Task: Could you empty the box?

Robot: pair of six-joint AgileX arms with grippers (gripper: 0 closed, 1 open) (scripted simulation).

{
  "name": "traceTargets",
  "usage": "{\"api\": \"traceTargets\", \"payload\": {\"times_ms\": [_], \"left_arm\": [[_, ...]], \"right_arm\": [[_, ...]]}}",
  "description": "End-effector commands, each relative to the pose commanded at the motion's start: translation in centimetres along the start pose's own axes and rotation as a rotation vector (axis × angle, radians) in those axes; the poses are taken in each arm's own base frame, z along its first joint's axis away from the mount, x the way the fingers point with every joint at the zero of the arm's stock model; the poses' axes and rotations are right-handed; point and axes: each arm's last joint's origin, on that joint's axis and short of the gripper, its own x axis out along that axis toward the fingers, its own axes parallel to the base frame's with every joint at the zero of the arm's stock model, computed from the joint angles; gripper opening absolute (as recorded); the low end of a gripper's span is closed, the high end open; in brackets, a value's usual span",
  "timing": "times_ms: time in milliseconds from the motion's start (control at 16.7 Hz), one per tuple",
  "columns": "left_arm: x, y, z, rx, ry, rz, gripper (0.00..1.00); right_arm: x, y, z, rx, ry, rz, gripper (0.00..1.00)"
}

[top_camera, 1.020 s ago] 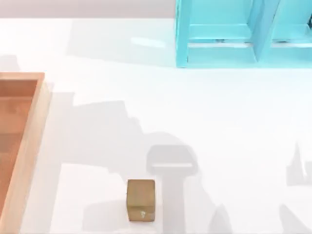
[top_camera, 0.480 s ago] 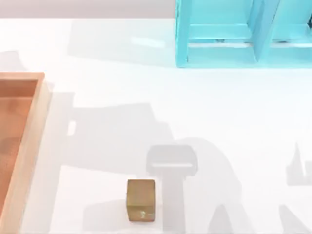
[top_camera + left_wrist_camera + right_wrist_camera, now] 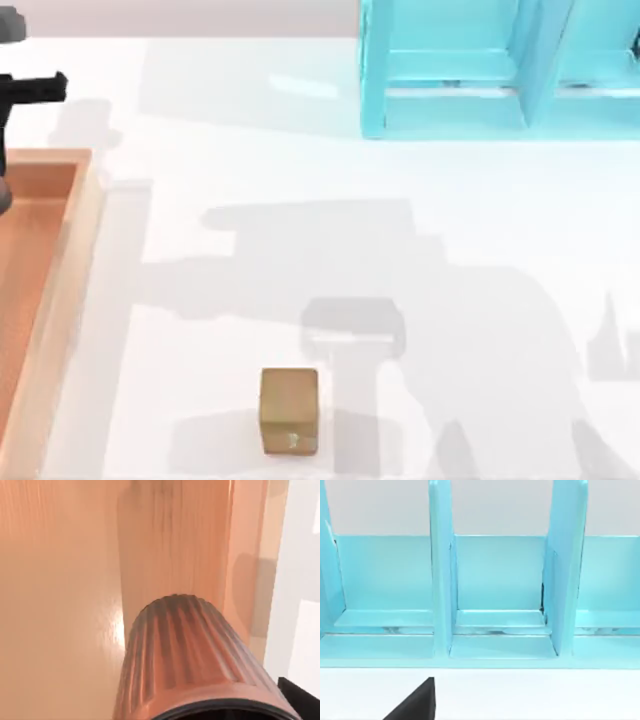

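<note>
Far left edge, top view: left arm point(image 3: 22, 90) reaches in above the box point(image 3: 70, 260); it holds a ribbed orange cylinder. Brown cube point(image 3: 290, 410) sits lower centre on white table point(image 3: 450, 250). Turquoise shelf unit point(image 3: 500, 70) upper right.

The box point(image 3: 60, 290) lies at the table's point(image 3: 450, 250) left edge, the cube point(image 3: 289, 410) near the front, the shelf unit point(image 3: 480, 75) behind at right.

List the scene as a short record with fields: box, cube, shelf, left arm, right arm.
box: wooden box at table's left edge
cube: small brown cube, on the table right of the box, near edge
shelf: turquoise shelf unit, far right
left arm: dark part at far left above the box; ribbed orange cylinder close to its wrist camera
right arm: faces the shelf
</note>
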Motion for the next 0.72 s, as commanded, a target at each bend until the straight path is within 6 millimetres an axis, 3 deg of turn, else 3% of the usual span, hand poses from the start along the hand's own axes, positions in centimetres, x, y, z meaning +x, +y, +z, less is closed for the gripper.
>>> {"api": "traceTargets", "payload": {"times_ms": [180, 360, 540, 720], "left_arm": [[1.9, -6.1, 0.8, -0.031, -0.015, -0.024, 0.0], [4.2, -10.9, 1.4, -0.032, -0.024, -0.022, 0.0], [6.4, -14.0, 1.9, -0.001, -0.02, -0.006, 0.0], [7.7, -15.0, 2.2, 0.025, -0.008, 0.012, 0.0]], "right_arm": [[0.0, 0.0, 0.0, 0.0, 0.0, 0.0, 1.0], [0.0, 0.0, 0.0, 0.0, 0.0, 0.0, 1.0], [0.0, 0.0, 0.0, 0.0, 0.0, 0.0, 1.0], [0.0, 0.0, 0.0, 0.0, 0.0, 0.0, 1.0]]}}
